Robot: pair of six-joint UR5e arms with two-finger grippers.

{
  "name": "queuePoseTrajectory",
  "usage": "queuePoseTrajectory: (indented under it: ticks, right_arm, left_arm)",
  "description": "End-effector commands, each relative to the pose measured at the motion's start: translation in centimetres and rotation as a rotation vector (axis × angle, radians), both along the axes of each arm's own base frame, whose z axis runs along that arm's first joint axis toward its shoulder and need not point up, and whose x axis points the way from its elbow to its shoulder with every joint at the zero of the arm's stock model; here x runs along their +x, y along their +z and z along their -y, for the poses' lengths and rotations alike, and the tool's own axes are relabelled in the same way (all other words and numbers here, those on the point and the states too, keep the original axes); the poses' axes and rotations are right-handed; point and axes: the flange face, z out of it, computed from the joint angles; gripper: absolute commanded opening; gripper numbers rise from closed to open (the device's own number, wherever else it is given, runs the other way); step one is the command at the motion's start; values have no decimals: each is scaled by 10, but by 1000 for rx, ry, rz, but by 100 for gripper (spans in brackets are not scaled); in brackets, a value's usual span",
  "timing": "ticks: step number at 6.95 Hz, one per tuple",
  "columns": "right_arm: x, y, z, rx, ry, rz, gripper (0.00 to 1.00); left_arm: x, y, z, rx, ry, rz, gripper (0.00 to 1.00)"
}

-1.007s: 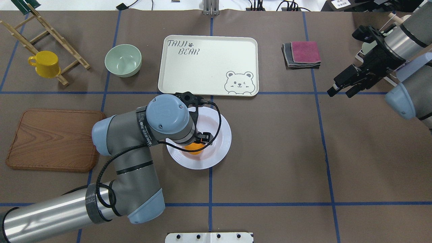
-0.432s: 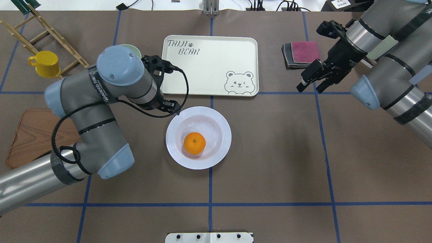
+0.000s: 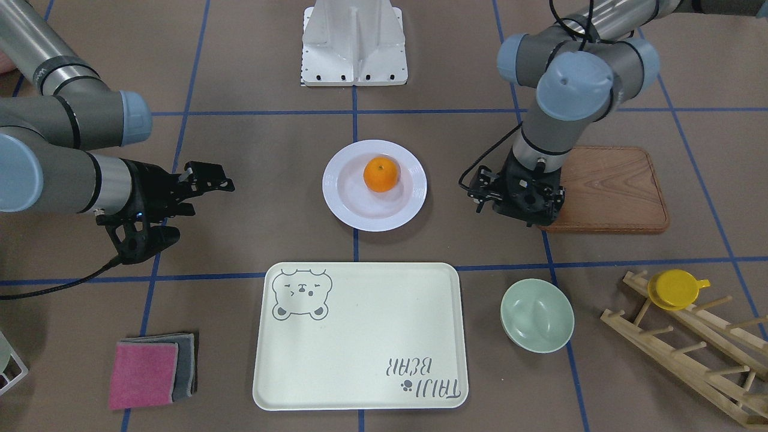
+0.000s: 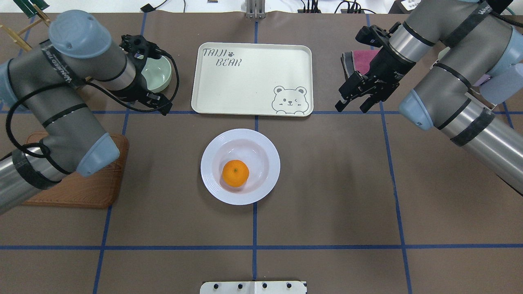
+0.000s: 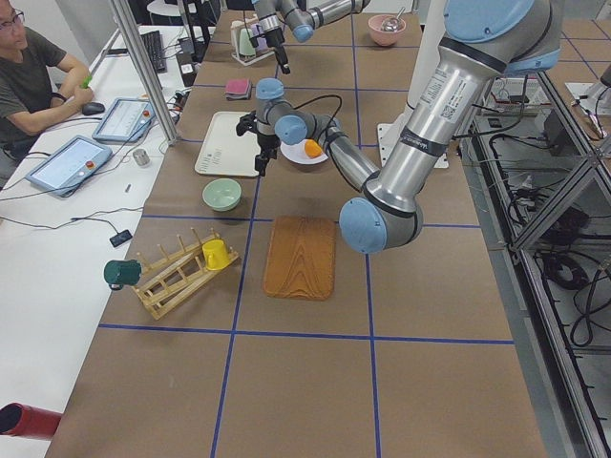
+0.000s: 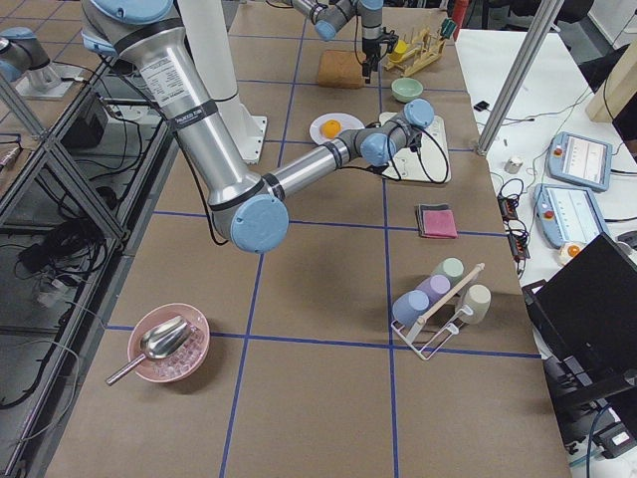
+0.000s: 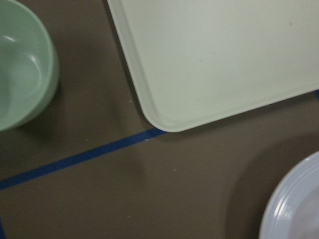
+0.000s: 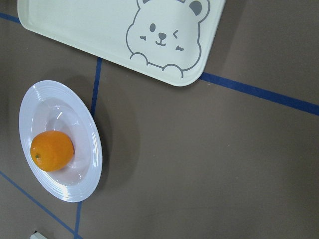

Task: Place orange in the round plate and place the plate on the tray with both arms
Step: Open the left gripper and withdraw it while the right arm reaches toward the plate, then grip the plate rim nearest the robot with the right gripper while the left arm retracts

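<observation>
Gripper, left (image 4: 158,103): empty and pointing down between the green bowl (image 4: 157,77) and the tray's near left corner; its jaws are wide open.
Gripper, right (image 4: 350,109): fingers spread, nothing between them, hanging just off the tray's near right corner, in front of the folded cloths (image 4: 359,59).
Change, left arm: a second ago its gripper stood over the plate at the orange; it has since swung away to the left.
Change, right arm: it has come in from the table's right edge toward the middle.
Orange (image 4: 235,173): lying free in the sunken centre of the round plate (image 4: 265,147), slightly toward the robot.
Round plate: flat on the table, just short of the tray (image 4: 253,85) and apart from it; neither gripper touches it.
Wooden board (image 4: 81,192): under the left arm's elbow, not involved.
Task meaning: the first half looks complete. What probably remains is a grip on opposite rims and a level carry onto the tray.
</observation>
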Motion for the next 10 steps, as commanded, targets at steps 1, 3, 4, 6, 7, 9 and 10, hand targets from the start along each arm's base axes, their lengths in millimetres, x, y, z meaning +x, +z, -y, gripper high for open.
queuePoseTrajectory:
  ticks: [1,3,4,6,7,9,10]
  right_arm:
    - [-49,5,-3,24,72,-11,99]
    - [-115,17,-36,-2,212,12,100]
    - [-135,14,-54,-31,218,7,100]
    - [-163,2,-86,-98,262,55,100]
    - [-184,-1,-102,-112,297,47,100]
    - [-200,-8,-124,-150,323,89,100]
    - [-209,-10,-133,-156,321,92,100]
  left_arm:
    - [-45,43,14,-5,5,38,99]
    - [-97,90,22,13,31,62,99]
    - [-119,107,25,21,43,66,99]
    - [-153,143,22,28,56,92,99]
    - [-160,156,25,34,64,78,99]
    - [-174,184,23,45,85,58,99]
    - [-175,186,23,44,84,57,99]
